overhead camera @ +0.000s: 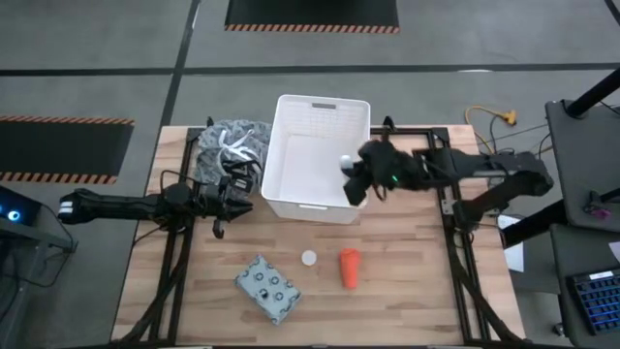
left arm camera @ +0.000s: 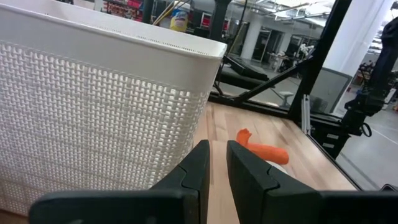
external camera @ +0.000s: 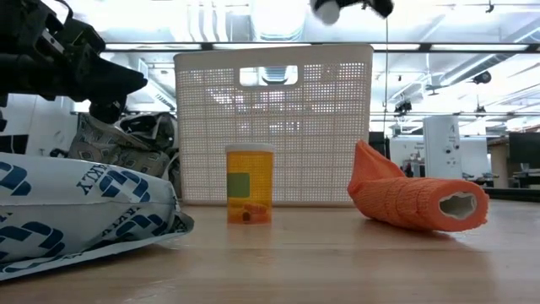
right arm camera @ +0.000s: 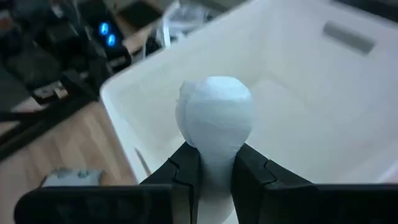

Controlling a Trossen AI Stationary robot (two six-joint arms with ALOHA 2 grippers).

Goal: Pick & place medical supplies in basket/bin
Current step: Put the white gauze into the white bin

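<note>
The white bin (overhead camera: 318, 160) stands at the tabletop's (overhead camera: 407, 281) far side; the right gripper (overhead camera: 351, 173), fingers clamped on a white gauze roll (right arm camera: 216, 112), hangs over its near-right corner. Best to move it further inside before letting go. The left gripper (left arm camera: 217, 163), fingers nearly together, waits beside the bin's left wall.

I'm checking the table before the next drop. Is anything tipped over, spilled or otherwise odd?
One thing: the orange roll lies on its side on the wood in front of the white bin, with one ragged end. The pill bottle stands upright. Nothing is spilled. The right gripper holds a white roll over the bin.
</note>
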